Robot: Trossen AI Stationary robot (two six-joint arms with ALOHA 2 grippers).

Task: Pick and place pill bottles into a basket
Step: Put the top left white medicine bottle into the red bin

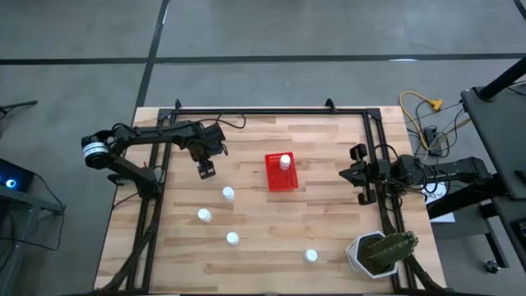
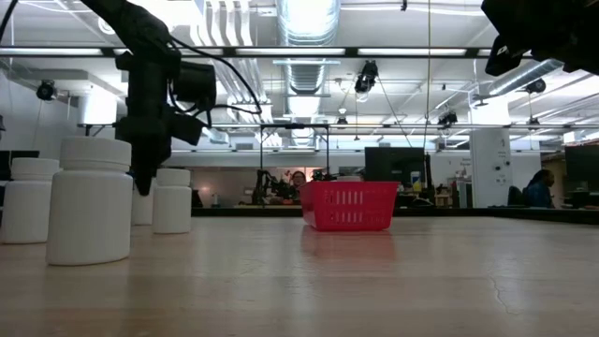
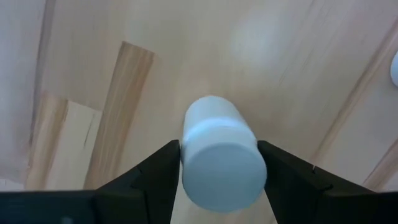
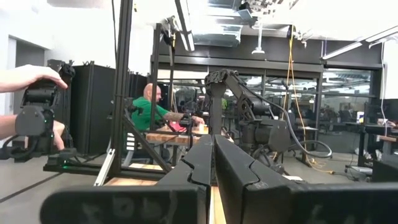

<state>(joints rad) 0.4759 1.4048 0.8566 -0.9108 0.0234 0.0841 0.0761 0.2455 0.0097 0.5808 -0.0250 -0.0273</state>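
My left gripper [image 1: 205, 170] points down at the table's left middle, shut on a white pill bottle [image 3: 221, 158] seen cap-first in the left wrist view. Several more bottles stand upright on the wood: [image 1: 228, 194], [image 1: 203, 215], [image 1: 233, 239], [image 1: 311, 256]. The red basket [image 1: 281, 178] stands at the table's centre with one bottle [image 1: 285, 161] in it. My right gripper [image 1: 357, 175] waits shut and empty at the table's right edge. In the low view the left gripper [image 2: 145, 183] hangs among the bottles [image 2: 89, 201], left of the basket [image 2: 348, 206]. My left gripper pinches the bottle between its two fingers, one finger [image 3: 163, 171] on each side, at the cap end [image 3: 186, 163]. The fingers come from above, pointing down. The bottle is upright, cap up. I cannot tell whether its base is clear of the table.
A white pot with a green plant [image 1: 380, 253] stands at the near right corner. A dark metal frame [image 1: 271, 109] runs along the table's far, left and right sides. Bare wood lies between the basket and the right arm.
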